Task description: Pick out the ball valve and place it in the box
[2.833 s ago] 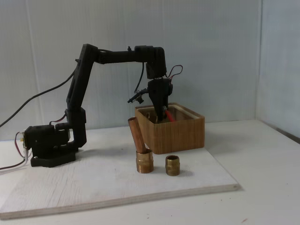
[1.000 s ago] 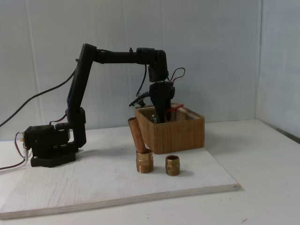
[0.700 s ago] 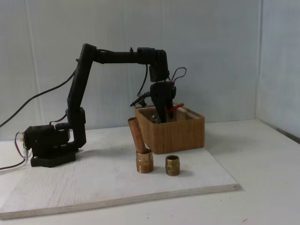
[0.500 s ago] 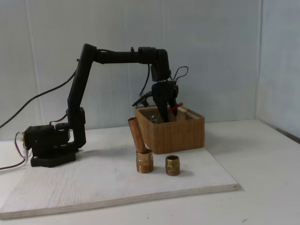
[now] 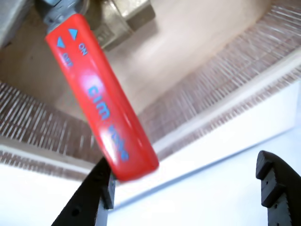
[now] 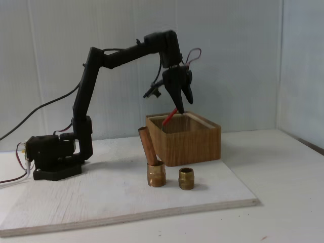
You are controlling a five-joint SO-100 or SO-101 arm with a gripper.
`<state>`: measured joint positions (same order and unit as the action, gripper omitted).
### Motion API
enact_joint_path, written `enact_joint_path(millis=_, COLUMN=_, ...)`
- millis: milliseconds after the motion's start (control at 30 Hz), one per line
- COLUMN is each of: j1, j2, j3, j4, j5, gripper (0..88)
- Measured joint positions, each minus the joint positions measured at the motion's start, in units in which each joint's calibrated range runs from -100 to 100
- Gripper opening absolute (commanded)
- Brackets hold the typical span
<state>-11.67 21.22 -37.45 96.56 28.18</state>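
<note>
The ball valve lies inside the box. Its brass body rests on the pale floor, and its long red lever handle slants up toward the rim. In the fixed view the red handle of the ball valve pokes up over the back of the wooden box. My gripper hangs above the box, just over the handle's tip. In the wrist view the gripper is open, its black fingers wide apart. The handle's end sits beside the left finger, and nothing is held between them.
A brass fitting with a copper pipe stub and a short brass nipple stand in front of the box on the white board. The arm's base and its cables are at the left.
The gripper was down in the box with the red handle at its fingers. It has now risen above the rim, and the valve stays behind in the box.
</note>
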Motion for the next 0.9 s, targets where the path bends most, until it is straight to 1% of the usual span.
enact_joint_path(millis=100, j1=0.0, j2=0.0, j3=-4.54, j4=1.81, j5=-0.05, gripper=31.1)
enact_joint_path(millis=233, j1=0.44, j2=0.0, j3=-9.08, j4=1.98, j5=-1.34, gripper=30.7)
enact_joint_path(millis=433, j1=2.22, j2=-0.76, j3=-11.62, j4=2.06, j5=-4.96, gripper=30.4)
enact_joint_path(millis=500, j1=2.59, j2=-2.46, j3=-11.62, j4=2.06, j5=-6.46, gripper=26.1)
enact_joint_path(millis=567, j1=3.19, j2=-5.42, j3=-10.8, j4=2.06, j5=-7.85, gripper=17.6)
enact_joint_path(millis=667, j1=3.93, j2=-10.93, j3=-7.72, j4=2.15, j5=-9.61, gripper=2.4)
enact_joint_path(millis=700, j1=3.93, j2=-12.96, j3=-6.35, j4=2.32, j5=-10.28, gripper=0.0)
enact_joint_path(millis=767, j1=3.48, j2=-17.62, j3=-2.91, j4=2.32, j5=-11.57, gripper=2.5)
enact_joint_path(millis=900, j1=3.71, j2=-28.63, j3=6.45, j4=2.32, j5=-14.36, gripper=0.7)
